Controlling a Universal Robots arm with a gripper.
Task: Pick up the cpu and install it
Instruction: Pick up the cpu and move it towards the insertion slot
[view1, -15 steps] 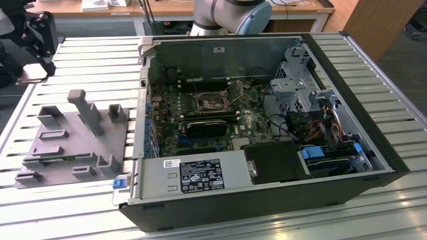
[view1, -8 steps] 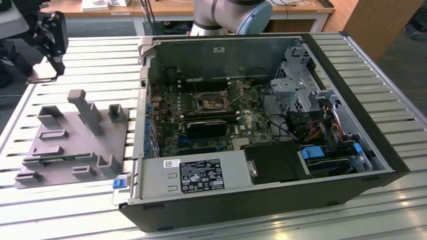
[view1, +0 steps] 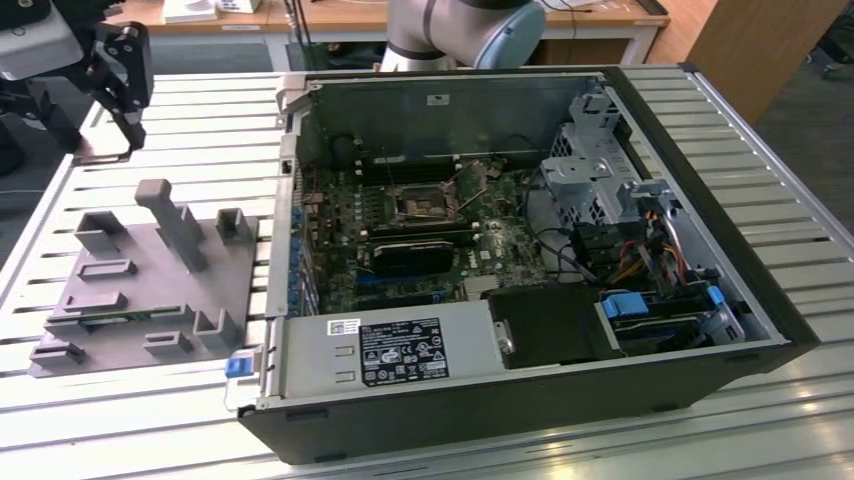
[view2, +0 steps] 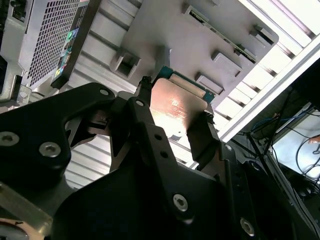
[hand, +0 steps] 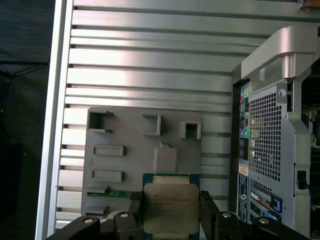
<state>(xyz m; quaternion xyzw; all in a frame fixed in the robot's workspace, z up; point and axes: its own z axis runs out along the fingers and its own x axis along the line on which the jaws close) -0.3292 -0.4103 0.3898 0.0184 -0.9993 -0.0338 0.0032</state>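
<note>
Exterior view's left: the gripper (hand: 171, 200) hangs above the slatted worktop (view1: 174, 130), near its far corner. The jaws are clenched on the cpu (hand: 171, 212), one finger (hand: 134, 202) against each opposite edge. The silver top plate faces the first wrist view; in the second wrist view the cpu (view2: 177, 107) is lifted clear of the surface. Just nearer along the same worktop edge sits the grey fixture tray (view1: 147, 290), posts upright, lying below the cpu in both wrist views. Touching or just beside the tray, toward the exterior view's right, the open computer case (view1: 534, 410) lies on its side, motherboard (view1: 400, 235) facing up, socket (view1: 427, 203) at mid-board, well apart from the cpu.
</note>
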